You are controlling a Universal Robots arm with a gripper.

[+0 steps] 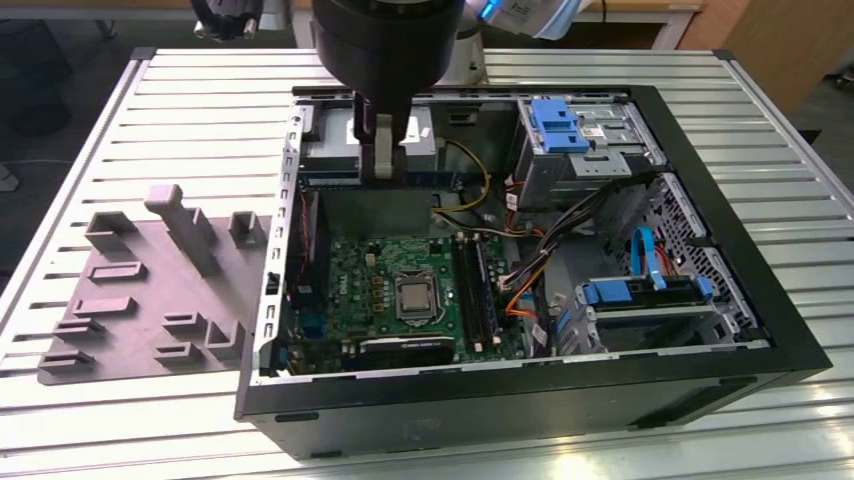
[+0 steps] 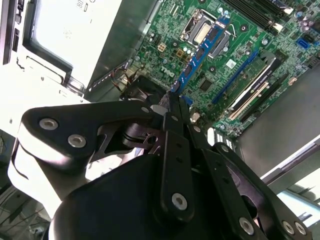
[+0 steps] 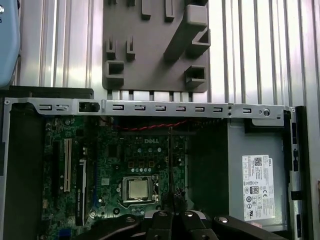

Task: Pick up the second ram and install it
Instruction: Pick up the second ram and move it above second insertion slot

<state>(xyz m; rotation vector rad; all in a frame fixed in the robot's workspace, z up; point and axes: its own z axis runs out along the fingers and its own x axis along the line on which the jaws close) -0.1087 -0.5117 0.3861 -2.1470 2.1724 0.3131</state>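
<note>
Ram stick (image 2: 201, 50): clamped by one end in end effector (image 2: 172, 102), above motherboard (image 2: 165, 30), presumably aligned for slotting.

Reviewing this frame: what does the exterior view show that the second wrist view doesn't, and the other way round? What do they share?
Exterior view, not the second wrist view: the grey moulded tray on the slatted table, at the exterior view's left of the open computer case, and the blue drive brackets inside it. Second wrist view, not the exterior: the second ram, blue-green face and chips showing, clamped at one end by the gripper and reaching out over the green motherboard. Both: the gripper, the motherboard and its CPU socket.
</note>
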